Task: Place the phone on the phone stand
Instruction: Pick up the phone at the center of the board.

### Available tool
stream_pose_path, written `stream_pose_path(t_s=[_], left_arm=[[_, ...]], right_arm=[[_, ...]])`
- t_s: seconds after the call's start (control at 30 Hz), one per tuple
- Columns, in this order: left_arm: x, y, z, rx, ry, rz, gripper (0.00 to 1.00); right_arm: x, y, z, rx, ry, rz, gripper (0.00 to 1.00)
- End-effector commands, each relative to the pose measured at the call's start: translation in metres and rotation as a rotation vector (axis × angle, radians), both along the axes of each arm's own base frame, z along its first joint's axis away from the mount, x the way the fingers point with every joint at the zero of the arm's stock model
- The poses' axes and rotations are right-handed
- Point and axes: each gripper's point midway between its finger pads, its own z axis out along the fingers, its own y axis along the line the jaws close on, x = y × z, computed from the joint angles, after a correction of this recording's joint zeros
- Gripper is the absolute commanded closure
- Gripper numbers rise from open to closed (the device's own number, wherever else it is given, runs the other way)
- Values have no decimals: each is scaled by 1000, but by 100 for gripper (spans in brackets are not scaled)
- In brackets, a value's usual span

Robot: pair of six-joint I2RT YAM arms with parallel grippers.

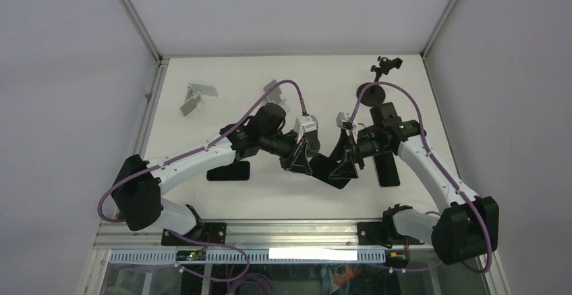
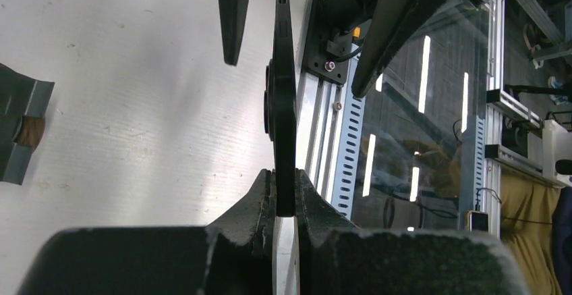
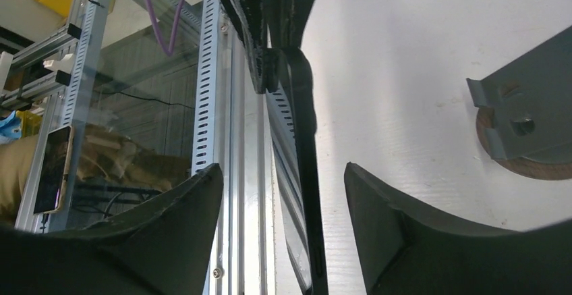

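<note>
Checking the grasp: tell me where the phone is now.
The phone is held edge-on at centre, near the front edge of the table, clamped in the left tool, its far end inside the open right tool.

The left claw's (image 2: 283,177) fingers (image 2: 253,204) looked rough black plastic; the phone (image 2: 284,106) between them was smooth and matt.

White table (image 1: 317,79). Grey metal stand (image 1: 192,96) at 10 o'clock; second grey stand (image 1: 273,92) near 12. Black round-based holder (image 1: 375,95) at 2, its clamp arm reaching toward the far edge. Flat black slabs lie at 8 (image 1: 228,171) and 4 (image 1: 386,169).
</note>
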Motion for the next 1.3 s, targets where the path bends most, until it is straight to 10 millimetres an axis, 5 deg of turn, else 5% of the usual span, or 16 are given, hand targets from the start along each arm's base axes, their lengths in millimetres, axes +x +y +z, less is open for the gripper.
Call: stream_pose_path(t_s=[0.0, 0.07, 0.2, 0.23, 0.37, 0.53, 0.6, 0.63, 0.83, 1.0, 1.27], left_arm=[[-5, -11, 27, -63, -66, -106, 100], [-2, -13, 27, -58, -68, -106, 100], [3, -15, 30, -57, -85, -86, 100], [6, -15, 31, -54, -92, -71, 100], [11, -12, 39, -96, -112, 1, 94], [12, -3, 67, -275, -148, 133, 59], [13, 8, 70, -326, -178, 205, 53], [13, 21, 87, -407, -229, 263, 46], [11, 61, 96, -691, -234, 479, 3], [3, 63, 90, -801, -170, 471, 2], [-2, 24, 77, -805, -205, 434, 5]], right_arm=[[-7, 7, 0, 11, -34, 58, 36], [-10, 9, 1, 13, -36, 72, 50], [-11, 10, 5, 16, -35, 82, 98], [-12, 11, 7, 18, -34, 84, 100], [-12, 11, 13, 26, -30, 84, 100], [-8, 10, 21, 9, 14, 54, 100], [-5, 8, 27, 9, 26, 38, 100], [-3, 5, 31, 21, 42, 22, 100], [5, -3, 55, 108, 49, -49, 100], [24, -12, 67, 175, 95, -169, 100], [50, -21, 71, 228, 159, -281, 100]])
